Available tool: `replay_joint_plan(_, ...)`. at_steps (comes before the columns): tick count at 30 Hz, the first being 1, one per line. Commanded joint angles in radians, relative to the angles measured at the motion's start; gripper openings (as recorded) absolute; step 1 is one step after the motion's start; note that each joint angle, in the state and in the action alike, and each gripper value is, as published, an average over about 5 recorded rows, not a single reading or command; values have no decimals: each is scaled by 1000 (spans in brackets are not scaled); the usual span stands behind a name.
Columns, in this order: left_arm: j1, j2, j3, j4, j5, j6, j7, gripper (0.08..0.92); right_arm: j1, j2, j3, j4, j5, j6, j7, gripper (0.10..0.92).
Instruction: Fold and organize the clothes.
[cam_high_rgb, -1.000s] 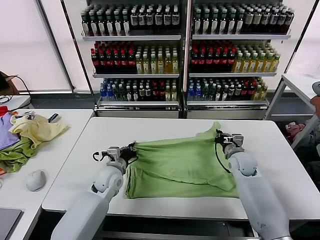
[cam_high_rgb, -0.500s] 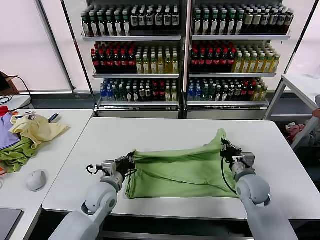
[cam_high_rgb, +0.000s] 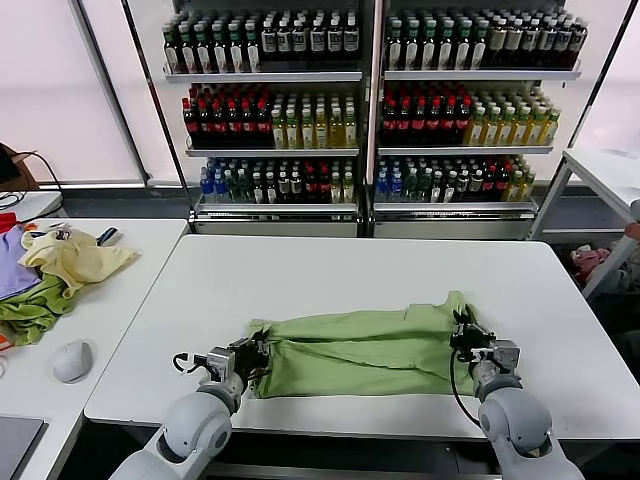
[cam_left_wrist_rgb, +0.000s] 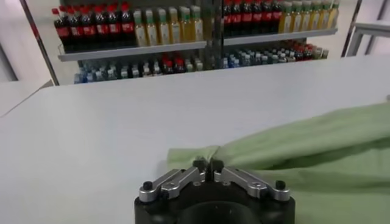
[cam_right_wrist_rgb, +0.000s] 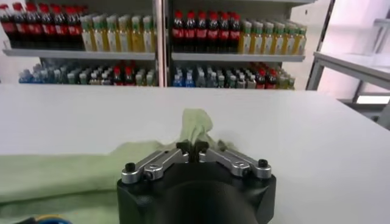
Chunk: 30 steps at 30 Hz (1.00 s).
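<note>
The light green polo shirt (cam_high_rgb: 360, 348) lies folded into a long band across the front of the white table (cam_high_rgb: 330, 270). Its print is hidden. My left gripper (cam_high_rgb: 256, 352) is shut on the shirt's left end near the table's front edge; in the left wrist view the gripper (cam_left_wrist_rgb: 208, 165) pinches a bunch of green cloth (cam_left_wrist_rgb: 286, 143). My right gripper (cam_high_rgb: 466, 335) is shut on the shirt's right end; in the right wrist view the gripper (cam_right_wrist_rgb: 192, 147) holds a raised tuft of cloth (cam_right_wrist_rgb: 196, 126).
A side table (cam_high_rgb: 110, 290) on the left holds a pile with a pale yellow garment (cam_high_rgb: 72, 258), a darker green garment (cam_high_rgb: 28, 305) and a purple garment (cam_high_rgb: 10, 262), plus a mouse (cam_high_rgb: 71, 360). Shelves of bottles (cam_high_rgb: 370, 100) stand behind. Another table (cam_high_rgb: 600, 165) is at far right.
Both grippers have pulled the shirt's far edge toward the table's front and down, folding it over itself. The shirt now lies lower and as a narrower band.
</note>
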Motion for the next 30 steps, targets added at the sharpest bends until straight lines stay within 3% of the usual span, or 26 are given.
replay_joint_plan(1, 59, -48, -28, -51, 121, -30, -56, 285, -55, 8, 15, 47, -28, -15, 9, 339)
replay_joint_plan(8, 76, -178, -35, -40, 208, -42, -148, 484, -76, 17, 20, 74, -37, -4, 10, 546)
replay_joint_plan(15, 103, -258, -26, 16, 264, -26, -195, 683, -91, 22, 24, 91, -39, 0, 10, 745)
replay_joint_plan(20, 118, -293, -26, 39, 264, -32, -225, 801, -94, 25, 23, 96, -38, 3, 10, 818)
replay_joint_plan(23, 121, -300, -26, 47, 258, -35, -223, 770, -93, 27, 21, 100, -38, 2, 11, 822)
replay_joint_plan(30, 115, -288, -32, 60, 188, -28, -203, 573, -91, 32, 18, 105, -38, 1, 11, 823)
